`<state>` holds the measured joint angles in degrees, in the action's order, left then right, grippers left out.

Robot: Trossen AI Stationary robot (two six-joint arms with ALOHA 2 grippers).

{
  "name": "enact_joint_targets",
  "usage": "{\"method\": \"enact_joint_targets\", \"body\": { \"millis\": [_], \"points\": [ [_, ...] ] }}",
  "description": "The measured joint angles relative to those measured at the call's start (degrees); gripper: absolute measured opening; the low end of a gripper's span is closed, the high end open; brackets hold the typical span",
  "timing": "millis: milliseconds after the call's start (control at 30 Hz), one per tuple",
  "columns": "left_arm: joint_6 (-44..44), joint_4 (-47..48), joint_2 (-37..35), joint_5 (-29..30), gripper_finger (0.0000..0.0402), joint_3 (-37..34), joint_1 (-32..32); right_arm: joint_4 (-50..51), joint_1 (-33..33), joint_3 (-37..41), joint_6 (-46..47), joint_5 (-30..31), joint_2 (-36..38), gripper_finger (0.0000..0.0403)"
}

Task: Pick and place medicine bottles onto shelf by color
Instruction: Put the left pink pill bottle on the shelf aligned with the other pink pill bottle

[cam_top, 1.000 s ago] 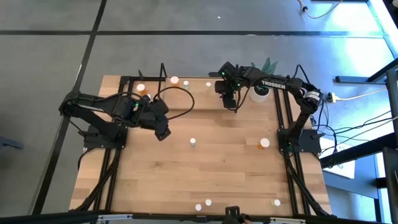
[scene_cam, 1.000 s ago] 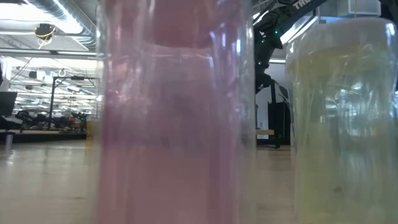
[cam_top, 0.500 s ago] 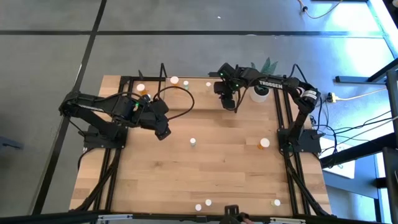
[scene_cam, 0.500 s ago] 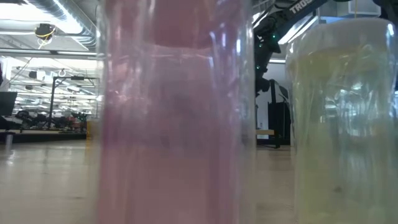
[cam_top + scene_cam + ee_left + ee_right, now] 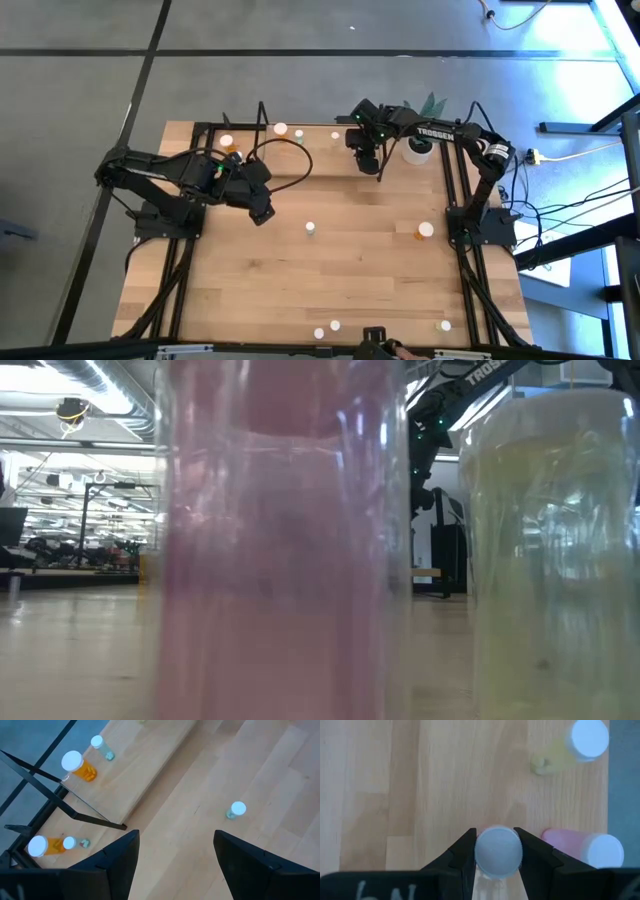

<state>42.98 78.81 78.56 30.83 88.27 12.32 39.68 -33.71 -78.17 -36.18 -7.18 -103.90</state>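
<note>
White-capped bottle (image 5: 498, 852) between tool (image 5: 496, 851) fingers

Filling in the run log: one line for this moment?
right gripper: shut on bottle, over shelf | left gripper: open, empty, above table

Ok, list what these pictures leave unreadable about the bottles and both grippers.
- Held bottle: the right gripper and the white cap hide its body, so its colour is unknown.
- Low view: a pink bottle and a yellowish bottle against the lens block most of the table.
- High view: the near-edge bottles are too small to tell colour.
- Left gripper, open: finger bases cut off by the frame edge.
</note>
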Motion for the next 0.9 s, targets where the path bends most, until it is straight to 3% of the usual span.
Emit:
{"method": "enact_joint_targets", "body": {
  "millis": [500, 900],
  "points": [
    [0.07, 0.00, 0.00, -0.05, 0.0248, 0.00, 0.00, 0.00, -0.04, 0.00, 0.09, 0.02, 0.00, 0.0126],
    [0.13, 0.00, 0.00, -0.07, 0.0248, 0.00, 0.00, 0.00, -0.04, 0.00, 0.09, 0.04, 0.00, 0.0173]
  ]
}}
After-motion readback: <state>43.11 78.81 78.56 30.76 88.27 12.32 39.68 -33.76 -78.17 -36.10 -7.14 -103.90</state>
